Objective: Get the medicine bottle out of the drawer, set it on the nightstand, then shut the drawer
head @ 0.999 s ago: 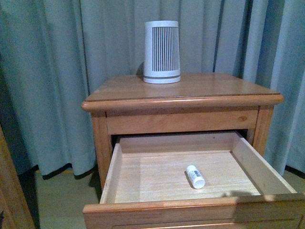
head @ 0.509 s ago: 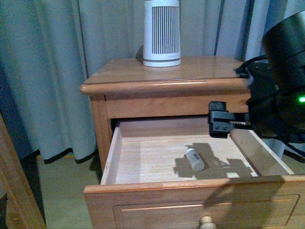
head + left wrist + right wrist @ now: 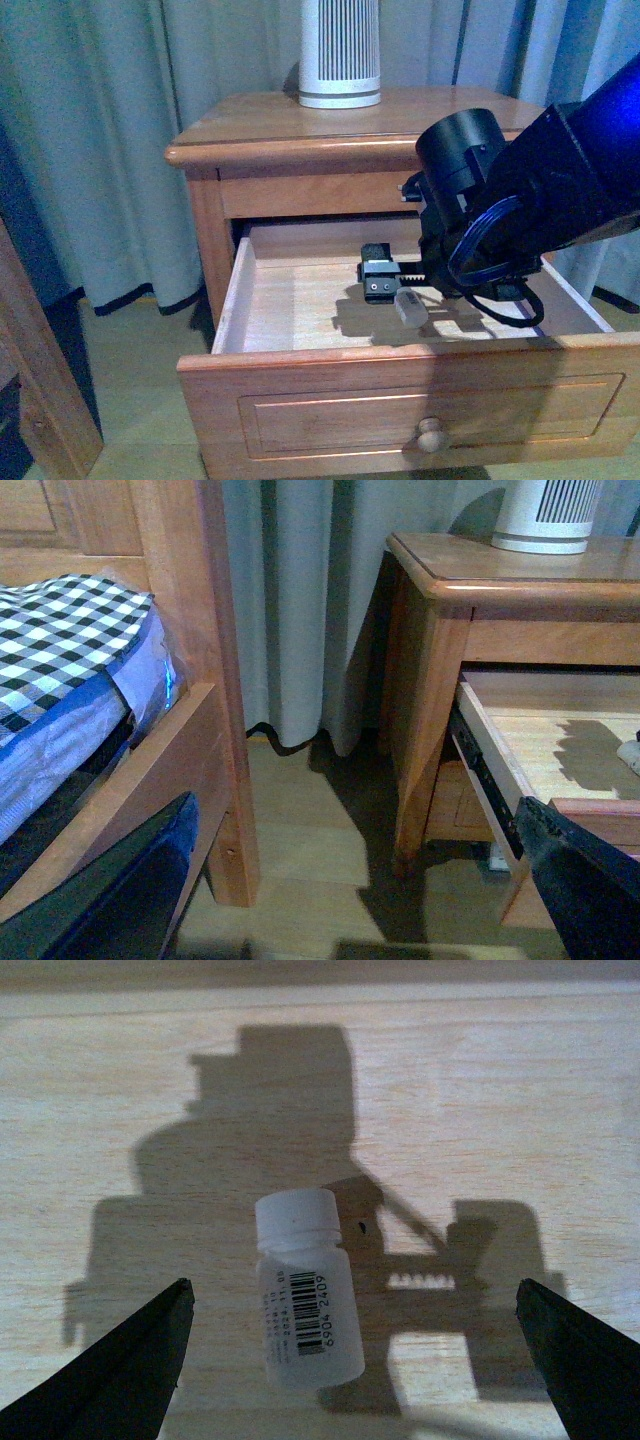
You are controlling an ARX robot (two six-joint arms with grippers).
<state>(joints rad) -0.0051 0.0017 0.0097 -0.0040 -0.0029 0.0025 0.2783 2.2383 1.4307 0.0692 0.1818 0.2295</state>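
Observation:
The nightstand (image 3: 262,122) stands ahead with its upper drawer (image 3: 300,405) pulled open. The small white medicine bottle (image 3: 410,305) lies on its side on the pale drawer floor. My right gripper (image 3: 392,290) reaches down into the drawer, open, just over the bottle. In the right wrist view the bottle (image 3: 305,1295) lies between the spread fingers of the gripper (image 3: 352,1295), cap pointing away, nearer one finger, untouched. My left gripper (image 3: 355,810) is open and empty, low over the floor beside the nightstand (image 3: 440,630); the drawer side (image 3: 490,765) and the bottle's edge (image 3: 632,756) show there.
A tall white ribbed device (image 3: 340,50) stands at the back of the nightstand top. The drawer knob (image 3: 432,433) sticks out in front. A wooden bed frame (image 3: 190,630) with checked bedding (image 3: 60,630) stands left of the nightstand. Grey curtains (image 3: 110,130) hang behind.
My right arm has come in from the right and moved left and down into the drawer, bringing its open gripper over the bottle. The bottle has not moved.

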